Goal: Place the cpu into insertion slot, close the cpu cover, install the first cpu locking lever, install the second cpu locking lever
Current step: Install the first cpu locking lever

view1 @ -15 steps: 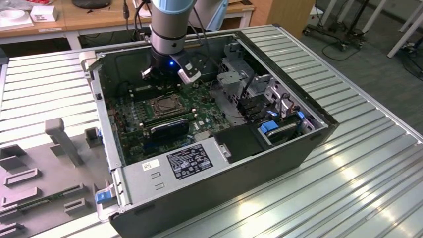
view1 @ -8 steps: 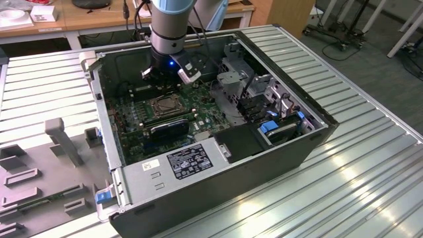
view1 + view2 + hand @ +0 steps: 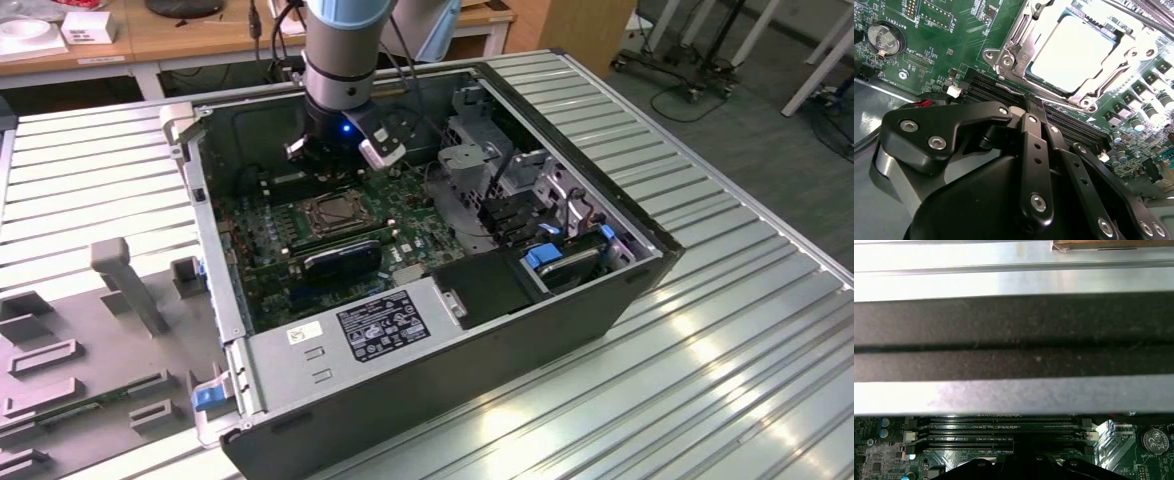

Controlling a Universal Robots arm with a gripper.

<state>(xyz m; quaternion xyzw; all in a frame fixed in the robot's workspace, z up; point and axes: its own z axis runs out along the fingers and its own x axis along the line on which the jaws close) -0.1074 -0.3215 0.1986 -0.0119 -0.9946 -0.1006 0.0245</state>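
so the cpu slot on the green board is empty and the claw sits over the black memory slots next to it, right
Not empty: the second wrist view shows the cpu lying in the insertion slot, framed by the cpu cover. The claw does sit over the black memory slots next to it.

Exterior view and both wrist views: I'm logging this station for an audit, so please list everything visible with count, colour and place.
table: one, silver, ribbed, under everything.
computer case: one, black, open, on the table.
board: one, green, inside the computer case.
cpu: one, silvery, on the board.
cpu cover: one, silver, lying around the cpu.
coin battery: one, silver, on the board.
memory slots: several, black, beside the cpu.
fixture tray: one, grey, exterior view's left.
arm: one, grey-blue, reaching into the computer case.
gripper: one, black, shut, over the memory slots.
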